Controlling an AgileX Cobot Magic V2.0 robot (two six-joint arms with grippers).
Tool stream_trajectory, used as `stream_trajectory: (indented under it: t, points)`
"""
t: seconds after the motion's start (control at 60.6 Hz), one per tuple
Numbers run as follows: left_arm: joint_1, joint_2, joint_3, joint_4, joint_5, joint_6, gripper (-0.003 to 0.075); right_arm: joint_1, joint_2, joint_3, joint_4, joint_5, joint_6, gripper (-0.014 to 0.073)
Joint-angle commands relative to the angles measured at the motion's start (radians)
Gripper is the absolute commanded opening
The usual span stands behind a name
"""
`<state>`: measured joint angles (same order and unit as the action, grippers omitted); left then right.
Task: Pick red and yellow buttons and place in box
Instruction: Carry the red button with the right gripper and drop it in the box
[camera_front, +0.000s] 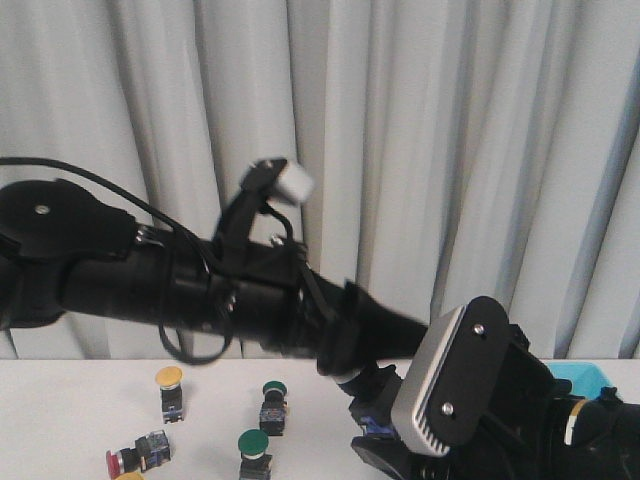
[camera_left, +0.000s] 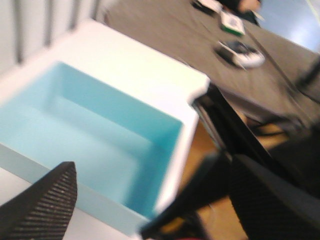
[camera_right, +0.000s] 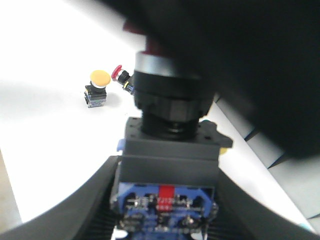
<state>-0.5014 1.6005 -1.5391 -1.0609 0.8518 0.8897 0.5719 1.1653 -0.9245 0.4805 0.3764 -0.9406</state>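
My right gripper (camera_right: 165, 205) is shut on a red button (camera_right: 167, 150), gripping its grey-and-blue body; its red cap (camera_right: 145, 46) is mostly hidden under a dark arm. In the front view the held switch's blue base (camera_front: 373, 424) shows low, right of centre. My left gripper (camera_left: 155, 210) is open and empty left of the turquoise box (camera_left: 100, 125), whose corner shows in the front view (camera_front: 582, 374). On the table lie a yellow button (camera_front: 169, 378), also seen in the right wrist view (camera_right: 98, 78), and a red button (camera_front: 125, 460), also in that view (camera_right: 119, 73).
Two green-capped switches (camera_front: 274, 390) (camera_front: 254, 443) stand on the white table (camera_front: 80, 410). My left arm (camera_front: 200, 285) stretches across the front view and passes over my right wrist camera (camera_front: 450, 385). The table edge and the floor (camera_left: 210, 145) lie beside the box.
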Motion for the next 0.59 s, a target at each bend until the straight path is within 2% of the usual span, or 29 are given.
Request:
stream_trajectory:
  t: [0.0, 0.181, 0.346, 0.429, 0.577]
  points:
    - [0.023, -0.093, -0.029, -0.067, -0.142, -0.006, 0.0554, -0.004, -0.026, -0.037, 0.016, -0.104, 0.036, -0.0001]
    - [0.051, -0.176, -0.029, -0.007, -0.294, 0.051, 0.0529, -0.004, -0.026, -0.037, 0.007, -0.167, 0.039, 0.0002]
    - [0.077, -0.256, -0.028, 0.255, -0.355, 0.118, 0.0525, -0.035, -0.026, -0.037, 0.022, -0.266, 0.065, 0.0006]
    - [0.090, -0.276, -0.028, 0.387, -0.343, 0.044, 0.0519, -0.101, -0.025, -0.037, 0.023, -0.328, 0.135, 0.0008]
    - [0.093, -0.281, -0.028, 0.654, -0.291, -0.191, 0.0512, -0.300, 0.008, -0.037, 0.023, -0.411, 0.277, 0.0008]
